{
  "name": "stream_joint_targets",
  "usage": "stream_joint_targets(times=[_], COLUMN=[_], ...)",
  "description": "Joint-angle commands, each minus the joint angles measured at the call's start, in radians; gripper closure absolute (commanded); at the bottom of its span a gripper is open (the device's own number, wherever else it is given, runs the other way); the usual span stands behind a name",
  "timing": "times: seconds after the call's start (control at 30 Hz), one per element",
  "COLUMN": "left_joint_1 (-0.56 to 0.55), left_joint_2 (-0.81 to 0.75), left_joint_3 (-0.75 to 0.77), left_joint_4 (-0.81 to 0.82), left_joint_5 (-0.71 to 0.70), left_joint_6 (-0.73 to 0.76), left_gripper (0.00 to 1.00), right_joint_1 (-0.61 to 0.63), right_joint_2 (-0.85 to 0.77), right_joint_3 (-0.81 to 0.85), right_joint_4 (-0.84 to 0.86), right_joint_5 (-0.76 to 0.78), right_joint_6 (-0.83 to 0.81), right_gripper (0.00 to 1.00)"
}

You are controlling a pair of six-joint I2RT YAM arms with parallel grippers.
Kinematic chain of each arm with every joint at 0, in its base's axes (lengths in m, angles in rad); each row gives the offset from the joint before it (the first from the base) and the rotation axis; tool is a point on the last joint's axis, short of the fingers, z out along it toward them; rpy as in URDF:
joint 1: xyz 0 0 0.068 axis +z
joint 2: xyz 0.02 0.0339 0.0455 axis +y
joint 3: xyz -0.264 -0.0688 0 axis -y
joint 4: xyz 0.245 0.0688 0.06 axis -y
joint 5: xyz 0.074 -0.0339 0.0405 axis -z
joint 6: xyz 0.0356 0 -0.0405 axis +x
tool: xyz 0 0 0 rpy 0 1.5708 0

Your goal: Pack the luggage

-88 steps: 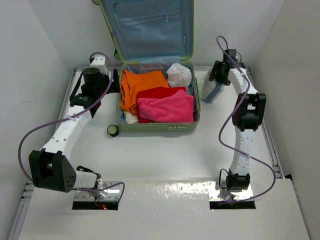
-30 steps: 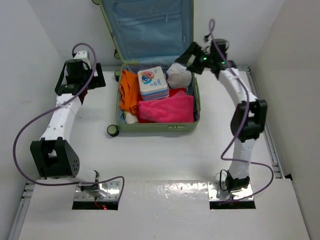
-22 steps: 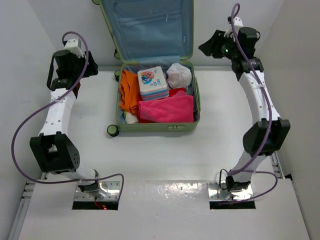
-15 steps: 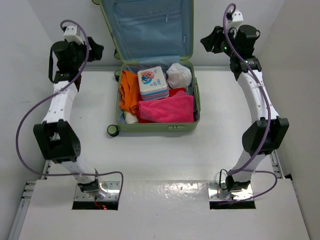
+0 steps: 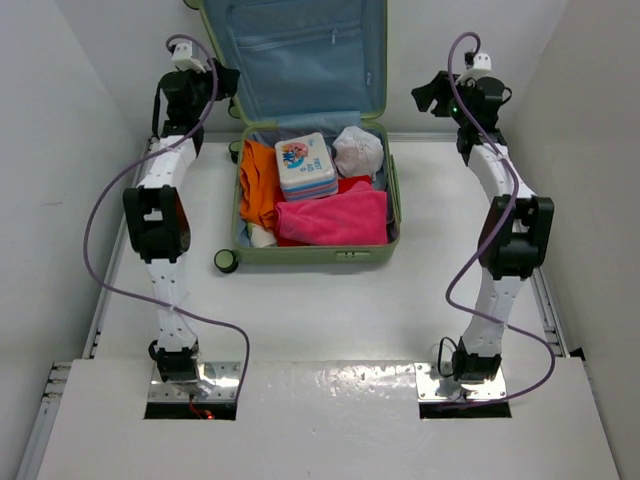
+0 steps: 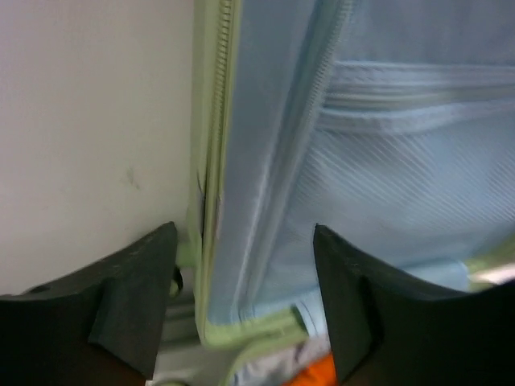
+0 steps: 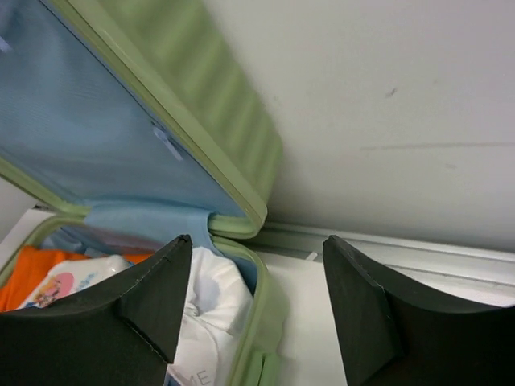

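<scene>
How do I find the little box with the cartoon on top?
Find the open green suitcase at the table's far end. The box lies on the clothes inside, between the orange cloth and white bundle. Only it has straight edges.

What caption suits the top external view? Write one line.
Open luggage packed with clothes; left pincer and right pincer, both open, flank its raised lid.

luggage point(image 5: 245, 255) | light-green hard shell, blue lining | open, lid upright against back wall | packed
</scene>
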Motion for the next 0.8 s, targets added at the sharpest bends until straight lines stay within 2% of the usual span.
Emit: stream_joint_targets(times=[0.0, 0.1, 0.23, 0.3, 0.33, 0.37, 0.47, 0.53, 0.57, 0.6, 0.67, 0.7, 0.73, 0.77], left_joint_1=[-0.016, -0.016, -0.026, -0.026, -0.026, -0.026, -0.026, -0.016, -0.006, -0.006, -0.006, -0.006, -0.006, -0.006], left_joint_2=[0.064, 0.153, 0.216, 0.216, 0.216, 0.207, 0.101, 0.023, -0.116, -0.117, -0.268, -0.322, -0.376, -0.495], left_joint_3=[0.171, 0.254, 0.3, 0.291, 0.282, 0.266, 0.121, -0.047, -0.171, -0.173, -0.371, -0.498, -0.562, -0.629], left_joint_4=[0.063, 0.063, 0.074, 0.097, 0.097, 0.108, 0.183, 0.262, 0.311, 0.344, 0.403, 0.449, 0.466, 0.479], left_joint_5=[-0.119, -0.241, -0.252, -0.252, -0.228, -0.215, -0.142, -0.074, -0.027, -0.026, 0.056, 0.087, 0.165, 0.197], left_joint_6=[0.038, 0.047, 0.059, 0.059, 0.059, 0.059, 0.059, 0.035, 0.035, 0.035, 0.035, 0.073, 0.099, 0.133], left_gripper=[0.35, 0.45, 0.53, 0.66, 0.8, 0.86, 1.0, 1.0, 1.0, 1.0, 1.0, 1.0, 1.0, 1.0], right_joint_1=[0.005, -0.001, -0.005, -0.009, -0.01, -0.01, -0.01, -0.012, -0.012, -0.012, -0.018, -0.024, -0.031, -0.042], right_joint_2=[0.0, -0.024, -0.075, -0.095, -0.098, -0.104, -0.12, -0.133, -0.143, -0.146, -0.163, -0.173, -0.19, -0.207], right_joint_3=[0.045, 0.004, -0.07, -0.109, -0.117, -0.125, -0.15, -0.166, -0.185, -0.188, -0.208, -0.22, -0.237, -0.245], right_joint_4=[0.115, 0.098, 0.078, 0.082, 0.079, 0.075, 0.057, 0.039, 0.022, 0.014, -0.01, -0.026, -0.046, -0.064], right_joint_5=[-0.051, -0.073, -0.098, -0.099, -0.099, -0.101, -0.102, -0.105, -0.104, -0.099, -0.085, -0.084, -0.079, -0.075], right_joint_6=[0.018, 0.0, -0.04, -0.042, -0.046, -0.046, -0.042, -0.045, -0.055, -0.066, -0.08, -0.089, -0.089, -0.098], right_gripper=[0.34, 0.34, 0.39, 0.39, 0.39, 0.4, 0.4, 0.4, 0.4, 0.4, 0.4, 0.4, 0.4, 0.4])
